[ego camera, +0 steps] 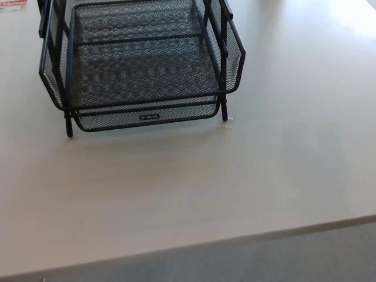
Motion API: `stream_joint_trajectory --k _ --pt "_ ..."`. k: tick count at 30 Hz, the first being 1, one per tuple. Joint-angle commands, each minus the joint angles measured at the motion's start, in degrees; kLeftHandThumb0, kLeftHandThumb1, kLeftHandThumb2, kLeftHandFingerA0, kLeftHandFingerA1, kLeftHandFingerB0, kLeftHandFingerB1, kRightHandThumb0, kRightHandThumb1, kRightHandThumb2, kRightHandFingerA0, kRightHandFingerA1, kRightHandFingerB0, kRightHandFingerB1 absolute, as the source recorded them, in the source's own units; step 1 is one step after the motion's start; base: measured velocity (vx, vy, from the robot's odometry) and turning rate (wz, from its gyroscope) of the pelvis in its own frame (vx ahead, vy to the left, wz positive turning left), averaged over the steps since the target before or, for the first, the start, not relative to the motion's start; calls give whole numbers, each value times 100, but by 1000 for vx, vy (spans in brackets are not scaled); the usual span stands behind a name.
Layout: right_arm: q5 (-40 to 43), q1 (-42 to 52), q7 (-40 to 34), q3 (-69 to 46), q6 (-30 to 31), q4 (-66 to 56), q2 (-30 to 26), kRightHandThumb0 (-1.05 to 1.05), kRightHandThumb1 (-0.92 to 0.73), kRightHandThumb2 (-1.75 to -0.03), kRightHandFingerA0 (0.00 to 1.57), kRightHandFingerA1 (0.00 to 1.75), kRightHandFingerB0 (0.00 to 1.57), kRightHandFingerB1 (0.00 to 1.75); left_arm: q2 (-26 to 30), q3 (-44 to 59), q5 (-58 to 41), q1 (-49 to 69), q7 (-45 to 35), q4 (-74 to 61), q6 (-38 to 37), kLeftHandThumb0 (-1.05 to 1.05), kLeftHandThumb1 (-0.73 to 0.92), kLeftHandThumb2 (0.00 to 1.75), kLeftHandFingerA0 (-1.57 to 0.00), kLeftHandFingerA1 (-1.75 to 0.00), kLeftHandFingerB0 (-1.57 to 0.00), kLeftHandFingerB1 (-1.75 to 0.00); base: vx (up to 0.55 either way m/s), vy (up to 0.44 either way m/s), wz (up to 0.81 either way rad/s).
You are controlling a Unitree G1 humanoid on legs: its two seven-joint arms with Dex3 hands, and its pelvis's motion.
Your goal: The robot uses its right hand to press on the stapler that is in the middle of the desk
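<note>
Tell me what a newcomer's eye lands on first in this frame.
A black wire-mesh stacking tray dominates the upper left, standing on a pale desk whose near edge runs along the bottom. A red-and-white scrap peeks in at the top left corner. No stapler and no robot hand shows anywhere.

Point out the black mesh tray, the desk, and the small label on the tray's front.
mesh tray [232, 61], head view, on its right side wall.
desk [194, 188], head view, on bare top.
label [149, 117], head view, on its middle.
</note>
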Motion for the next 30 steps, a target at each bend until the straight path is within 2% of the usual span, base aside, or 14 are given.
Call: stream_joint_trajectory --k 1,2,3,12,13,16,19,24,25,28,29,30 --pt "-243 -276 417 300 323 -312 176 -76 -65 -60 12 42 14 33 98 48 13 47 -65 -10 46 -76 56 96 0 -27 0 -18 0 0 0" --pt "-282 -399 358 425 216 -376 283 -39 -35 -95 0 52 0 50 113 59 11 71 -93 -84 75 -76 56 97 0 -27 0 -18 0 0 0" --pt "-307 -475 383 528 217 -569 390 -40 -34 -97 0 52 0 50 108 37 42 48 -88 -69 88 -77 56 97 0 -27 0 -18 0 0 0" --pt "-722 -770 566 1286 263 -1536 1167 -40 -35 -98 0 52 0 50 110 29 73 66 -22 -69 33 -77 56 98 0 -29 0 -19 0 0 0" --pt "-748 -762 458 1325 153 -1536 1261 -79 -68 -61 14 41 16 30 103 23 77 51 -16 -43 31 -78 57 98 0 -28 0 -19 0 0 0" --pt "-877 -765 470 1422 182 -1635 1419 -80 -67 -61 11 43 15 32 99 25 73 48 -10 -26 21 -78 57 98 0 -28 0 -18 0 0 0" --pt "-1093 -809 392 1687 28 -1843 1676 -84 -63 -60 2 40 11 31 82 49 37 55 -11 -17 22 -79 57 97 -1 -28 0 -18 0 0 0" --pt "-1363 -809 436 1856 92 -2147 2007 -84 -63 -59 0 37 10 31 68 105 -33 95 -41 -75 42 -80 56 96 -2 -27 0 -18 0 0 0" --pt "-1450 -748 324 1889 19 -2189 2087 -85 -62 -59 3 38 13 31 73 89 -21 131 -53 -69 35 -79 57 97 0 -26 0 -18 0 0 0" --pt "-1492 -850 455 1975 4 -2279 2248 -86 -64 -59 0 38 12 32 50 71 26 110 28 7 4 -80 57 97 -2 -27 0 -18 0 0 0" --pt "-1549 -857 472 1994 7 -2309 2280 -83 -50 -94 2 26 10 36 51 39 59 103 26 23 2 -79 58 99 0 -27 0 -18 0 0 0" --pt "-1621 -871 490 2029 15 -2353 2312 -83 -50 -94 2 26 10 36 53 -9 107 94 21 44 1 -79 58 99 0 -27 0 -18 0 0 0"
